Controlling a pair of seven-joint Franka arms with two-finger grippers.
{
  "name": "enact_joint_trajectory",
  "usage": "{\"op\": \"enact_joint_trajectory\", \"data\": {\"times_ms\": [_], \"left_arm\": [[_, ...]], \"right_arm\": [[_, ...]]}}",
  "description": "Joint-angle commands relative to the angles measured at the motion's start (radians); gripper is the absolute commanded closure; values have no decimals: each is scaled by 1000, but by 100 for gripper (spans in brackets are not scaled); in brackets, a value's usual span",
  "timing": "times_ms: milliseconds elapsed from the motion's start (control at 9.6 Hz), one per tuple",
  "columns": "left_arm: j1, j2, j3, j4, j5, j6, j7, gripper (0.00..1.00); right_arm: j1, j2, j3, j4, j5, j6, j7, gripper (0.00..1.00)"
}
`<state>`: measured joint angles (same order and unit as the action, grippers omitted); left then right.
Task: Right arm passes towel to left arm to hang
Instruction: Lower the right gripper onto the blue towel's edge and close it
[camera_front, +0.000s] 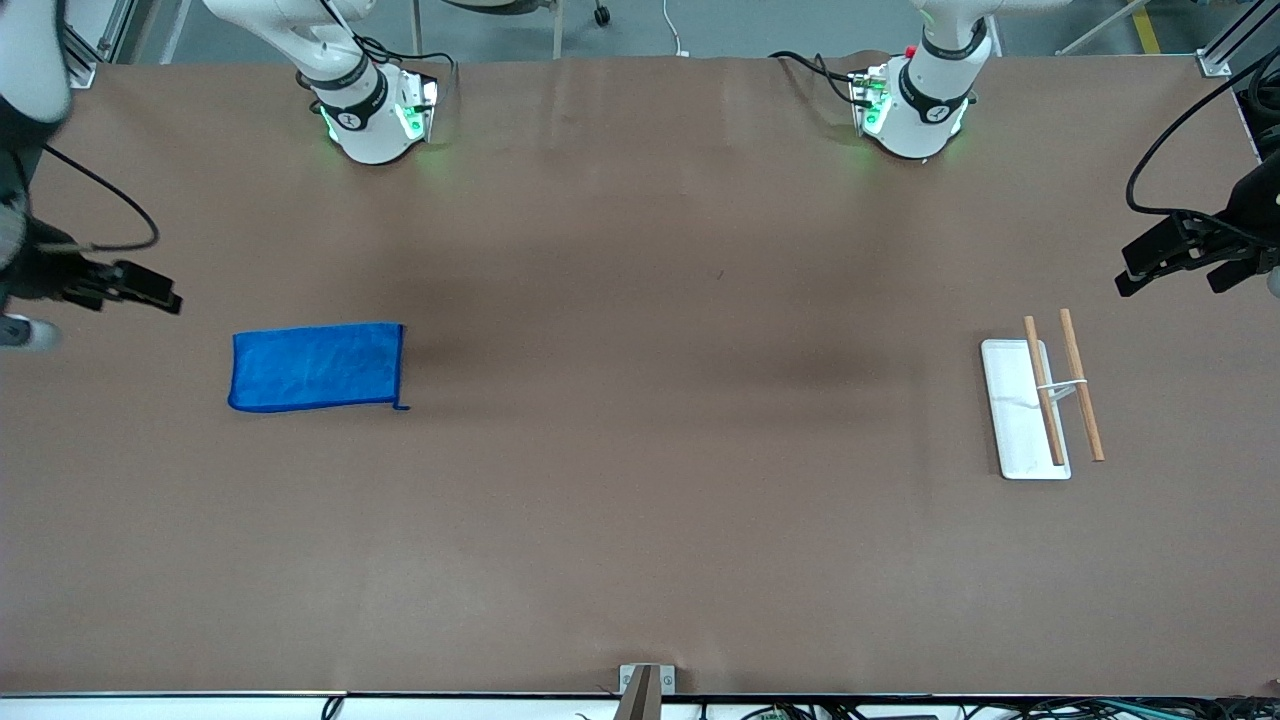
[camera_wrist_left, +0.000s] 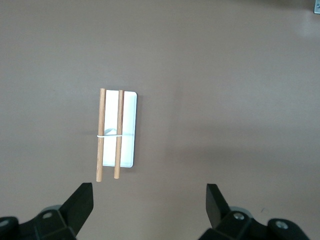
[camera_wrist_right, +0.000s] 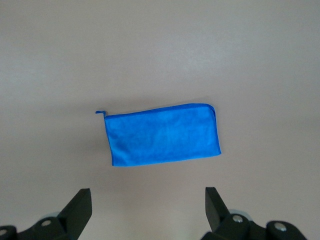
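front view: the rack (camera_front: 1025, 410) is sitting at 3 o'clock, the towel (camera_front: 316, 366) is lying flat at 9, untouched. nothing is done yet.

left wrist view: the left gripper (camera_wrist_left: 149, 200) is hanging wide over the rack (camera_wrist_left: 125, 130).

right wrist view: the right gripper (camera_wrist_right: 148, 200) is gaping wide over the towel (camera_wrist_right: 163, 134); grasp, handover and hanging are all remaining.

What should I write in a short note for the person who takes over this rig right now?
Right pincer: open, empty, up in the air at the right arm's end of the table.
Left pincer: open, empty, up in the air at the left arm's end.
Towel: flat on the table, untouched.
Rack: white tray with two wooden bars, nothing hung on it.
Done: nothing.
Left: pick up towel, pass, hang.
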<state>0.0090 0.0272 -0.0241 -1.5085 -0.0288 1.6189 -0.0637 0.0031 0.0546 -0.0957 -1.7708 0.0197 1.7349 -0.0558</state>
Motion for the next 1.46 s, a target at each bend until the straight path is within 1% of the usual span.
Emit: {"op": "enact_joint_trajectory", "data": {"times_ms": [0,208,312,521,625,729,938,1146,1354], "left_arm": [[2,8,-2,-30,-3,7,13,1],[5,8,0,-30,-3,6,13,0],[3,10,0,-32,-3,7,13,0],[0,17,-2,-33,-3,7,7,0],[0,17,-2,-33,-3,6,5,0],[-1,17,-2,-33,-3,6,4,0],[-1,17,-2,-33,-3,4,4,0],[-1,17,-2,-33,-3,-2,4,0],[-1,16,-2,-33,-3,-10,4,0]], "right_arm": [[-38,-35,5,-262,-3,246,-95,0],[-71,-30,7,-451,-1,502,-177,0],[-72,-4,7,-528,-1,619,-177,0],[-63,81,7,-642,-1,829,-179,0],[-55,123,8,-677,-1,930,-179,0],[-52,169,8,-686,-1,1004,-179,0],[-52,201,11,-690,-1,1023,-179,0],[-52,246,13,-713,-1,1106,-177,5],[-52,249,13,-714,-1,1106,-177,27]]}}
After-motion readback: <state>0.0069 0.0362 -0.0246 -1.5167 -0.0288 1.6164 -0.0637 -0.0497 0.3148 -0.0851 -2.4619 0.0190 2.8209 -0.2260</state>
